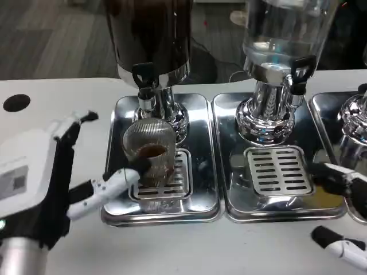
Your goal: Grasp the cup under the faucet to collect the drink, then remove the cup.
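**Cup sits under the dark drink tap**

The cup is clear with ribbed sides. It stands upright on the grate of the left tray, right under the faucet of the dark drink tank. There is a little brown drink in the cup.

The left hand is at the left side of the table. Its fingers are spread apart. One long finger reaches to the cup, and its black tip touches the cup's left side. The other fingers point up and away, so the hand is not wrapped around the cup.

The right hand is at the right edge, near the middle tray. Its fingers are apart and hold nothing.

A clear tank stands on the middle tray, with its own grate in front. A black hole is in the table at the far left
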Available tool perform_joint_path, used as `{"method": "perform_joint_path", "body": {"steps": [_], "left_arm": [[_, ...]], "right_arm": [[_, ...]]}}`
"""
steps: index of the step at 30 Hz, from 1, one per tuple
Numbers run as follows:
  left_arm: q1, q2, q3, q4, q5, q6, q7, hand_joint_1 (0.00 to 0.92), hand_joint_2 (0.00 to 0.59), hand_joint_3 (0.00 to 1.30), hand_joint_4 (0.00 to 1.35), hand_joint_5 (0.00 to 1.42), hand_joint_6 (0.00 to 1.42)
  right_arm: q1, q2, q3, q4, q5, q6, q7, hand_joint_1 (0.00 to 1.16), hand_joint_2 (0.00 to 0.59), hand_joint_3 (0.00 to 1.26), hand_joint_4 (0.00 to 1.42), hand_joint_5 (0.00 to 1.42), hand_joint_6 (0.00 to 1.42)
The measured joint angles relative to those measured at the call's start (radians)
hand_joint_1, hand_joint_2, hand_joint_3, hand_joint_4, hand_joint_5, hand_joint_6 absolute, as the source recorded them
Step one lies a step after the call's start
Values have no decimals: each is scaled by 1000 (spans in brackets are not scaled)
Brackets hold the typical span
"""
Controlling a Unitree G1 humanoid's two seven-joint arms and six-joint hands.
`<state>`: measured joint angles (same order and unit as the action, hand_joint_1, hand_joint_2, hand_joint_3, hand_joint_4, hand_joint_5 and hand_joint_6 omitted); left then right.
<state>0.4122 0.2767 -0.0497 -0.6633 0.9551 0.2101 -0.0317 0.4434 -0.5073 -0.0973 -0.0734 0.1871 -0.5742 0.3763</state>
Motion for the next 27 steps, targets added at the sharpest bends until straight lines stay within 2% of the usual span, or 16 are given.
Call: {"method": "perform_joint_path", "body": {"steps": [1,4,9,14,20,22,27], "left_arm": [[41,10,2,-12,1,-15,-1,0,34,291,222,387,680],[90,22,26,-24,-2,-37,-1,0,34,291,222,384,677],[201,28,93,-39,-39,-104,15,0,34,296,235,381,666],[291,27,153,-41,-90,-179,44,0,38,299,242,380,663],[368,20,198,-40,-129,-262,80,0,39,300,246,380,639],[387,18,204,-37,-143,-291,90,0,40,300,246,380,638],[441,17,240,-21,-168,-357,109,0,48,300,246,380,627]], "right_arm": [[-17,10,15,-13,1,33,13,629,152,260,188,194,139],[-58,28,41,-18,-8,82,23,637,141,255,178,170,108],[-149,67,86,-37,-83,181,19,651,126,227,146,145,82],[-262,127,158,-68,-188,278,-10,654,103,176,104,102,50],[-337,195,240,-88,-308,398,-46,665,64,83,27,38,8],[-358,214,260,-88,-334,433,-55,673,51,61,13,37,8],[-438,290,314,-68,-385,509,-94,682,41,28,0,26,8]]}}
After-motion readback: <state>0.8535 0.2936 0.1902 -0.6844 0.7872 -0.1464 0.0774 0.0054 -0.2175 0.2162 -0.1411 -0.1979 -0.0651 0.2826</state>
